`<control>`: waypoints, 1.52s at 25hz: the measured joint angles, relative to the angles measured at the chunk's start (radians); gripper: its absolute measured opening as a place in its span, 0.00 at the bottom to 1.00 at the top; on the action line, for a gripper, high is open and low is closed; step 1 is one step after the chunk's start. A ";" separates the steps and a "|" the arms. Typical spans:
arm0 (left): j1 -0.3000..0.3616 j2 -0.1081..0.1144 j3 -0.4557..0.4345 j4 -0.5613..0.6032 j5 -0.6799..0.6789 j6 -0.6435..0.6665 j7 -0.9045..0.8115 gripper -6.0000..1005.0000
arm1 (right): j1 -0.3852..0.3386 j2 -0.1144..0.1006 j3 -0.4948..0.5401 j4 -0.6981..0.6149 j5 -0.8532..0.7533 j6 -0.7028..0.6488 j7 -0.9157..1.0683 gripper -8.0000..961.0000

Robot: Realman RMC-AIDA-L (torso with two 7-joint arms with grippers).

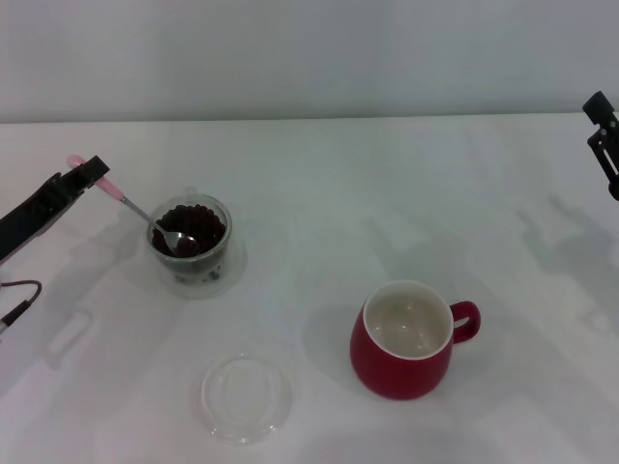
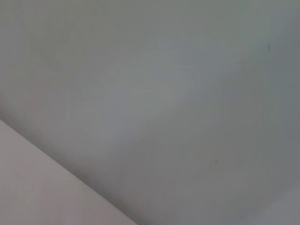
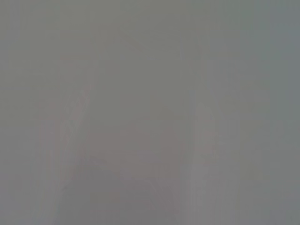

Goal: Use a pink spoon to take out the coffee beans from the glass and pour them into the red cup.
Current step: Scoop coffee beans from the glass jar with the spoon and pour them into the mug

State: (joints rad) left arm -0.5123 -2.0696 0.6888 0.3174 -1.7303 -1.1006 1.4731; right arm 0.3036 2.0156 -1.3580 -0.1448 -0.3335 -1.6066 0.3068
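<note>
Your left claw is clenched on the pale pink handle of the spoon, just to the left of the glass. The spoon slants down from the claw over the glass rim, and its shiny metal bowl lies on the coffee beans, a dark, nearly black heap that fills the glass. The glass itself is small, clear and round with thick walls, standing upright on the white counter.

The red cup stands to the right of the glass and nearer to you, well apart from it. It is dark red with a white inside, its loop handle turned away from the glass. A flat clear dish lies nearer to you than the glass.

Your right claw hangs far to the right of the glass; it is partly open.
</note>
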 joint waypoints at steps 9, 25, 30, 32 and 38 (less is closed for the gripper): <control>0.004 -0.001 -0.002 -0.012 -0.058 -0.026 -0.008 0.13 | -0.003 0.000 -0.001 0.009 0.001 -0.012 0.000 0.54; 0.017 0.012 -0.002 -0.024 -0.095 -0.102 -0.057 0.13 | 0.001 0.000 0.004 0.001 0.004 0.038 -0.001 0.54; 0.024 0.018 0.004 -0.024 -0.086 -0.185 -0.077 0.13 | 0.005 0.000 0.006 0.000 0.004 0.039 -0.006 0.54; 0.022 0.021 0.007 -0.023 -0.072 -0.220 -0.086 0.13 | 0.007 -0.001 0.006 -0.004 0.004 0.040 -0.008 0.54; 0.002 0.027 0.007 -0.016 -0.023 -0.280 -0.119 0.13 | 0.017 -0.002 0.017 -0.010 0.008 0.050 -0.010 0.54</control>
State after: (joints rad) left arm -0.5100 -2.0431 0.6962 0.3012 -1.7528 -1.3809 1.3546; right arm 0.3204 2.0141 -1.3405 -0.1550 -0.3251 -1.5565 0.2964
